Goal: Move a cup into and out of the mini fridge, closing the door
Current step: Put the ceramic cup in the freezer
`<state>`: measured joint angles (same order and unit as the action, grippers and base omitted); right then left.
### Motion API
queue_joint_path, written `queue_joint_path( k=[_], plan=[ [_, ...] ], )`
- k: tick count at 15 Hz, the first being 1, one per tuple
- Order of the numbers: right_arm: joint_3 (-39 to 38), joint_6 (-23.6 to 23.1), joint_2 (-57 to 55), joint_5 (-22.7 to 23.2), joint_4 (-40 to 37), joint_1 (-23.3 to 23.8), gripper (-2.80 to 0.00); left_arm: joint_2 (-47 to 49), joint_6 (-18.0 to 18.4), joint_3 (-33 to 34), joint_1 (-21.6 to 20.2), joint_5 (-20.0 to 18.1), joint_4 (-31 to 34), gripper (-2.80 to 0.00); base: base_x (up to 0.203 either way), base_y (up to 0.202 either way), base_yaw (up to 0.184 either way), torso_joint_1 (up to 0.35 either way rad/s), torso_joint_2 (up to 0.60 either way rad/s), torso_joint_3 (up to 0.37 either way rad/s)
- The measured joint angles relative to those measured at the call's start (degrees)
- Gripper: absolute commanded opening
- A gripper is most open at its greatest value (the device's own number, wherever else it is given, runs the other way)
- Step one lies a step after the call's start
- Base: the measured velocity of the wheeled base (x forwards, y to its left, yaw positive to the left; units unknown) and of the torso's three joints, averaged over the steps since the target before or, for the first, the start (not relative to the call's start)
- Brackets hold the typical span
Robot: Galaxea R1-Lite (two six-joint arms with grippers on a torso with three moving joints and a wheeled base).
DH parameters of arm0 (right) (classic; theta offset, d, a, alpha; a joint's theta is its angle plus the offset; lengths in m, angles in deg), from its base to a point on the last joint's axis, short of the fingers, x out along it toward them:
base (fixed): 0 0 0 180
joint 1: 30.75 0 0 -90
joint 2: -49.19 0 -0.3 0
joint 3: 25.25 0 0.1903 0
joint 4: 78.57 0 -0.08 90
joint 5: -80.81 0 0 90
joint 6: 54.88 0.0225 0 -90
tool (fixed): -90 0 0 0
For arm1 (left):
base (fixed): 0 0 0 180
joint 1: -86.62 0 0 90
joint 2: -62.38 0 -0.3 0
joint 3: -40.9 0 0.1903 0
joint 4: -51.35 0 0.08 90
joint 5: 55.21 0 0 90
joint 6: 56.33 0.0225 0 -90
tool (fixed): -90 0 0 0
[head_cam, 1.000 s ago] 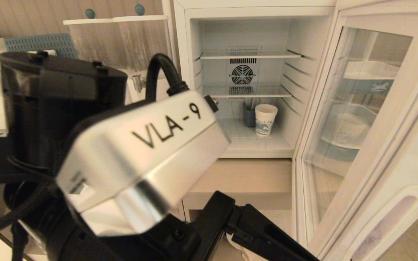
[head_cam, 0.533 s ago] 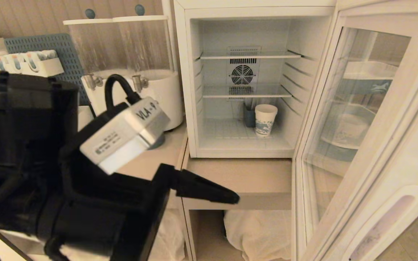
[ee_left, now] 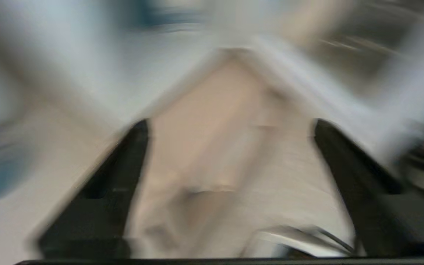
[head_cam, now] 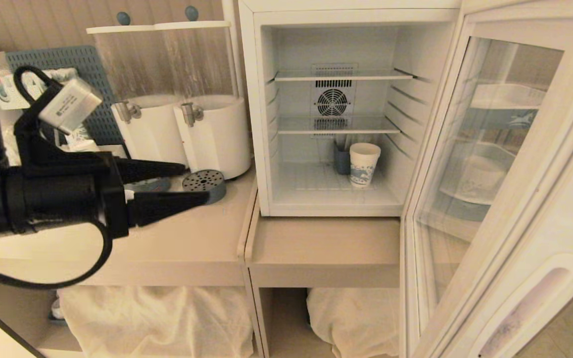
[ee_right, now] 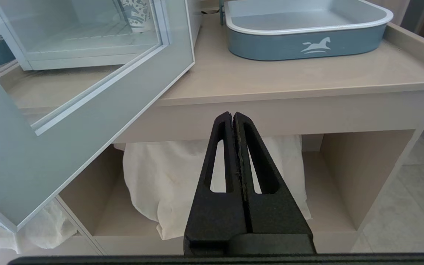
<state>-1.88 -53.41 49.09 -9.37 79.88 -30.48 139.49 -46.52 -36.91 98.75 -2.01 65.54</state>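
Note:
The mini fridge (head_cam: 356, 16) stands on the counter with its door (head_cam: 495, 233) swung wide open to the right. The cup is in view. A paper cup with a blue pattern (head_cam: 364, 165) stands on the fridge floor at the right. My left gripper (head_cam: 197, 183) hovers level over the counter left of the fridge, pointing toward it. It is open and holds nothing, and the left wrist view shows it (ee_left: 230, 123) only as a blur. My right gripper (ee_right: 233, 115) is shut and empty, low in front of the counter edge beside the door (ee_right: 87, 95).
Two white drink dispensers (head_cam: 212, 134) and a round perforated disc (head_cam: 204, 182) sit just left of the fridge. A dark small container (head_cam: 341, 160) stands behind the paper cup. A blue-grey tray (ee_right: 300, 40) lies on the right counter. White cloth bundles (head_cam: 157, 313) fill the shelves below.
My left arm has swung left and away from the camera, from in front of the fridge to over the left counter. The fridge opening now shows fully. The right arm has not moved.

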Motion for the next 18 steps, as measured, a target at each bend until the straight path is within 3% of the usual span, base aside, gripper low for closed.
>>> queue_joint_path(
  k=[2, 5, 9, 13, 18],
  plan=[
    [0.0, 0.01, 0.0, 0.01, 0.01, 0.0, -2.8, 1.29, 0.22, -0.12, -4.83, 6.98, -4.13, -2.8, 0.0, 0.0, 0.0, 0.0, 0.0, 0.0],
    [0.0, 0.01, 0.0, 0.0, 0.01, 0.0, -2.8, 2.43, 0.21, 1.45, -8.76, 16.68, -11.14, -2.8, 0.0, 0.0, 0.0, 0.0, 0.0, 0.0],
    [0.0, -0.02, 0.0, -0.02, -0.02, 0.0, -2.8, -2.54, -0.33, 4.95, -11.28, 19.02, -10.07, -2.8, 0.0, 0.0, 0.0, 0.0, 0.0, 0.0],
    [0.0, 0.06, 0.0, 0.0, -0.03, -0.02, -2.8, -13.9, -1.5, 8.18, -14.06, 23.36, -2.16, -2.8, 0.0, 0.0, 0.0, 0.0, 0.0, 0.0],
    [0.0, 0.09, 0.0, 0.02, -0.03, -0.02, -2.8, -36.07, -6.88, 10.73, -16.22, 25.08, 17.2, -2.8, 0.0, 0.0, 0.0, 0.0, 0.0, 0.0]
  ],
)
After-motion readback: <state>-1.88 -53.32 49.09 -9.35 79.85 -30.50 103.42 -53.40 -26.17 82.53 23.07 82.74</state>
